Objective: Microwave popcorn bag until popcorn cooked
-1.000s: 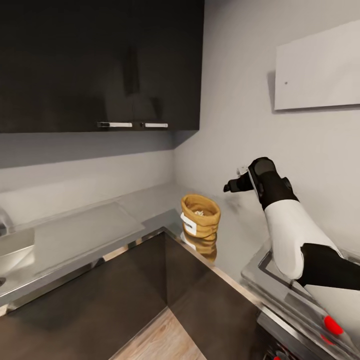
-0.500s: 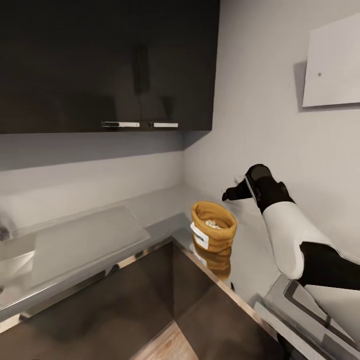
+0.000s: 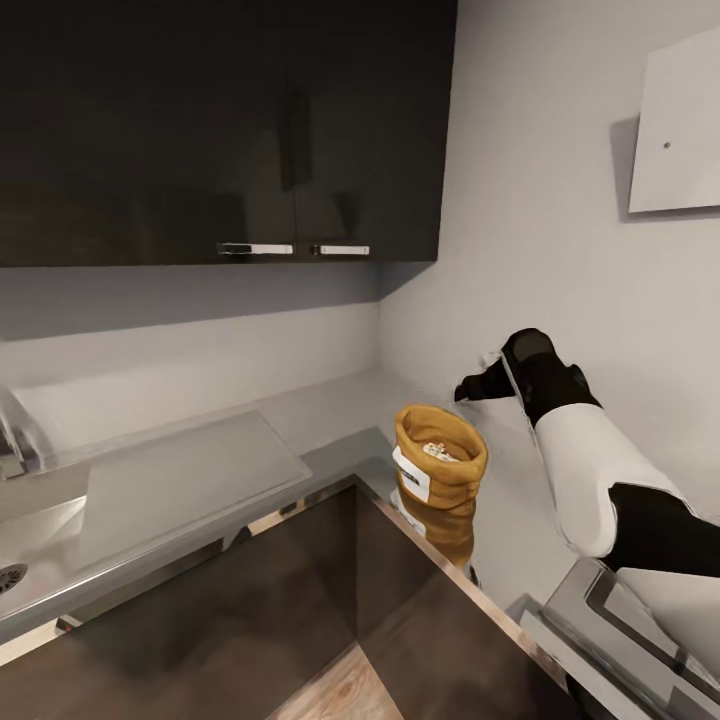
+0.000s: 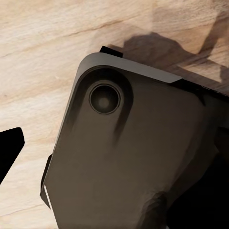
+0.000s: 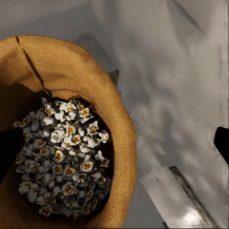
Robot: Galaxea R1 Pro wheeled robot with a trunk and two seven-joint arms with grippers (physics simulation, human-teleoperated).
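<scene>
Moved: right gripper [image 3: 470, 388] has dropped a little toward the bag since a moment ago.
Bag [image 3: 438, 458]: stands upright on the shiny counter [image 3: 330, 410], near the inside corner, mouth facing up, white label toward the left.
Popcorn [image 5: 67, 157]: white heap inside the bag.
Right gripper: just above and right of the bag; fingers spread apart, holding nothing.
Left gripper: cannot tell.

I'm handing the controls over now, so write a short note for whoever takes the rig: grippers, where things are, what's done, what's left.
Right gripper: open, empty, held just above and beyond the popcorn bag.
Left gripper: low over wood floor; state unclear.
Bag stands upright at the corner of the countertop, popcorn inside.
Done: approach.
Left: grasp bag, find the microwave, load it, heat.
</scene>
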